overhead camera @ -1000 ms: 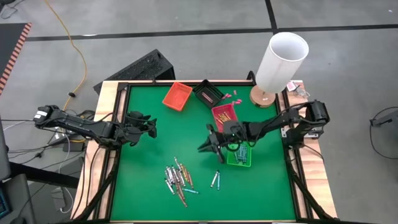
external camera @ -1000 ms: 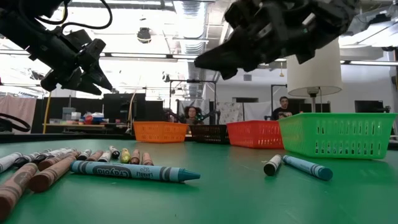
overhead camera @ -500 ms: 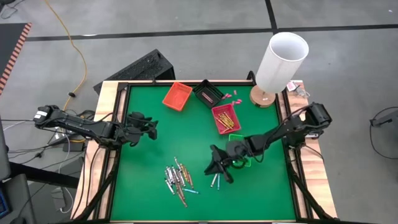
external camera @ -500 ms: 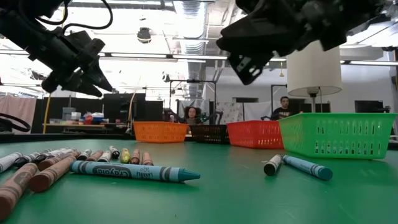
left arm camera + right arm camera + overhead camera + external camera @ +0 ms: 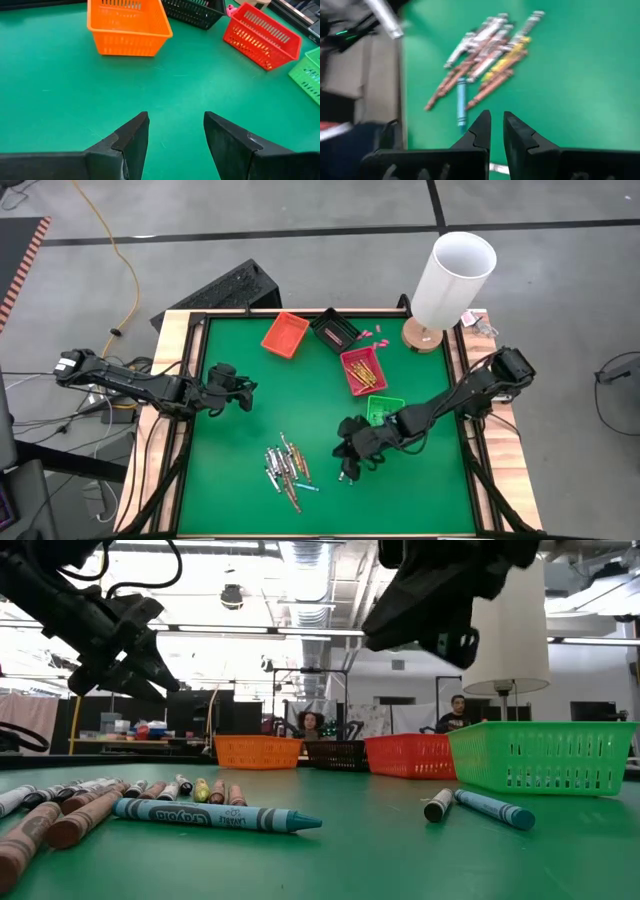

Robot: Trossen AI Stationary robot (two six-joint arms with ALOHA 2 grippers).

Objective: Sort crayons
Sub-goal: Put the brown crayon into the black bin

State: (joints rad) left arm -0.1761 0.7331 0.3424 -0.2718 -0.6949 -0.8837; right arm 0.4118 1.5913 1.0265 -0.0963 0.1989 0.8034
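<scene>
**Right gripper low over two stray crayons, left arm waiting**

Nearest the low camera, a blue crayon (image 5: 218,816) lies across the green table (image 5: 230,480), with the main heap of crayons (image 5: 285,471) behind it at the table's near-left part; the heap's nearest sticks are cut off at the low picture's left edge. In the right wrist view the same heap is blurred, so single colours are hard to separate beyond brown, yellow and grey.

Just to the right of the heap, the right gripper (image 5: 347,461) hangs above two loose crayons (image 5: 480,806). From above, the gripper covers most of that pair. Its fingers (image 5: 481,131) stand close together with only a thin gap, and a pale crayon on the table shows between them.

Farther back sits the green basket (image 5: 385,410), partly hidden by the right arm, then the red basket (image 5: 362,370) with yellow crayons inside. The black basket (image 5: 334,329) and orange basket (image 5: 285,334) stand at the far edge; the contents of the black one cannot be made out, and the orange one looks empty.

The left gripper (image 5: 243,390) hangs over the table's left side, fingers partly open and empty. A lamp (image 5: 452,275) stands at the far-right corner. People are dimly visible in the room beyond.
</scene>
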